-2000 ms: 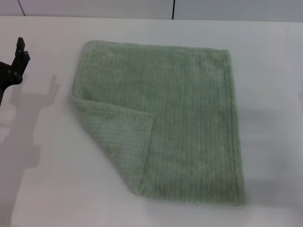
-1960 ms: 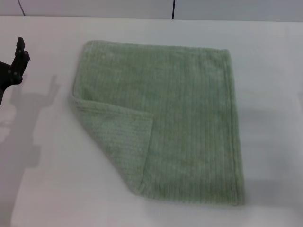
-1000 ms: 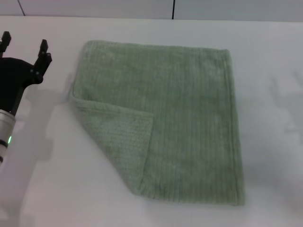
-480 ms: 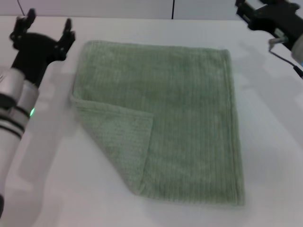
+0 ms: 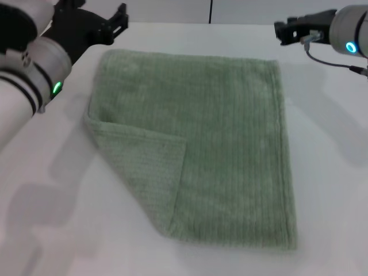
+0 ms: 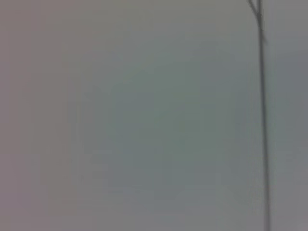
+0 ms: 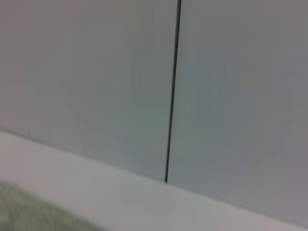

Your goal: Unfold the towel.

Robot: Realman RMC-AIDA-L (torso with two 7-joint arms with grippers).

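Towel [image 5: 201, 144] lies flat on the desk [image 5: 333, 172], one near corner folded over, untouched. Both arms have just swung in: left claw [image 5: 95, 23], fingers apart, and right claw [image 5: 290, 29], spread unclear, hover above its far corners, ready to descend.

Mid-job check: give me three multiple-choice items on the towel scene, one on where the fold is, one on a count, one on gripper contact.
1. Which corner of the towel is folded over?
A. near left
B. far right
C. near right

2. How many towels lie on the table?
A. three
B. two
C. one

3. Does either gripper touch the towel?
A. both grip it
B. neither does
C. only the right

Answers: 1 A, the flap lies doubled at the near-left corner. 2 C, a single green cloth. 3 B, the left gripper and right gripper sit beyond the far corners, clear of it.
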